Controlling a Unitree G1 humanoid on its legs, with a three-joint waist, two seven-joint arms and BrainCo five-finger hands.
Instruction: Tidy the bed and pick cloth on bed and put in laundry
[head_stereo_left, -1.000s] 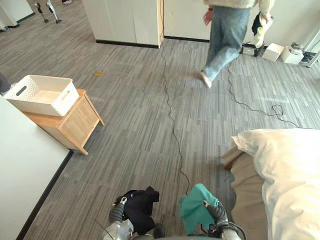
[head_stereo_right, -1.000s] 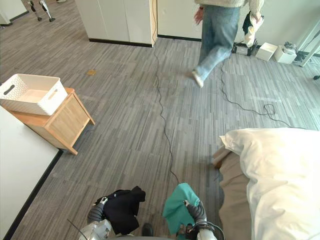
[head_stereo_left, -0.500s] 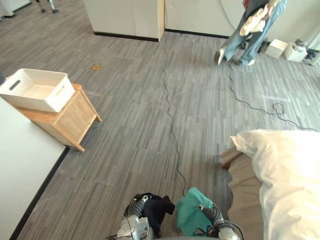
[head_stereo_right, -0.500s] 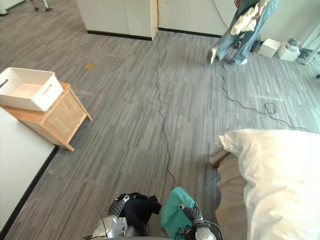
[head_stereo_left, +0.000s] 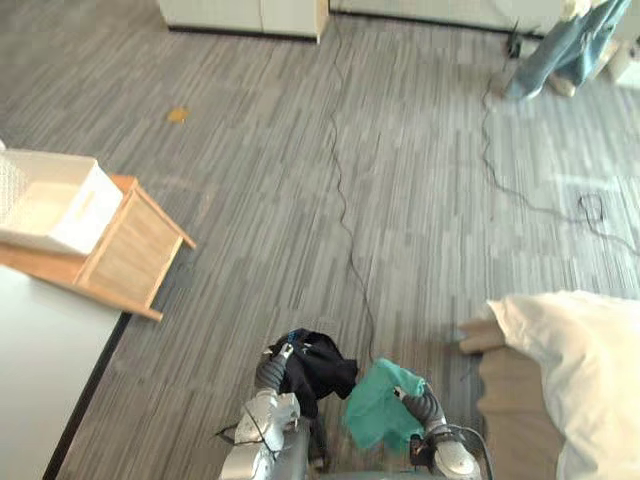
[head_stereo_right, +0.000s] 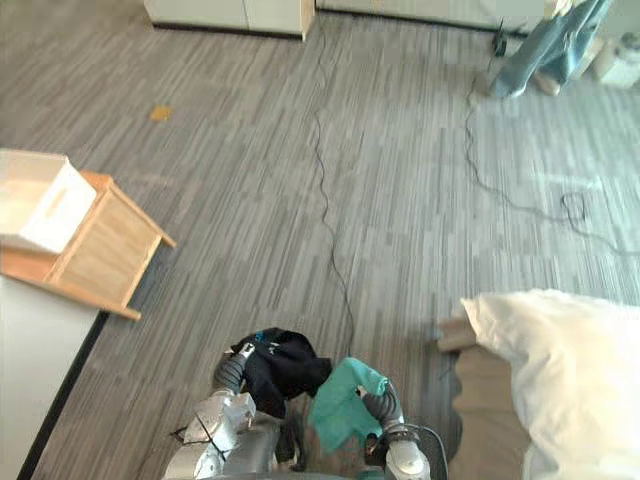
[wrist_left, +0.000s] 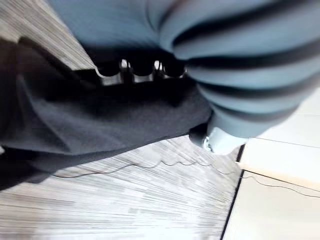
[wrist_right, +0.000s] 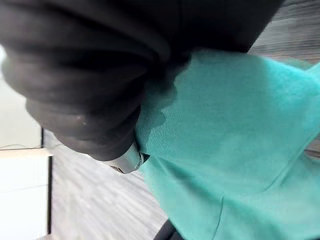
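1. Cloth, left eye view: a black cloth (head_stereo_left: 315, 365) hangs bunched from the left hand (head_stereo_left: 272, 372). A teal cloth (head_stereo_left: 378, 408) hangs from the right hand (head_stereo_left: 420, 405). Both are held off the grey floor (head_stereo_left: 300, 200), close together in front of the robot. The bed (head_stereo_left: 585, 380), under a white cover, lies to the right. The white basket (head_stereo_left: 50, 200) sits on a wooden stand (head_stereo_left: 130, 255), well apart to the left. A person (head_stereo_left: 565, 50) stands at the far right.

2. Right eye view: the layout is the same. The two cloths meet or nearly meet at their inner edges; contact cannot be confirmed. The basket appears to hold no cloth.

3. Left wrist view: the fingers (wrist_left: 141, 70) curl into the black cloth and grip a gathered fold. The rest drapes loose past the hand.

4. Right wrist view: the teal cloth (wrist_right: 235, 135) is bunched tight against the hand's dark cover and clamped there, with a wide flap hanging free.

5. Assessment: both pieces look light, soft and limp, and not fragile. They will likely sag and trail rather than keep any shape. The best hold is probably a gathered bunch near the middle, so that loose ends stay short. Hanging flaps could catch on the basket rim, and fabric may cling to the fingertips on release.
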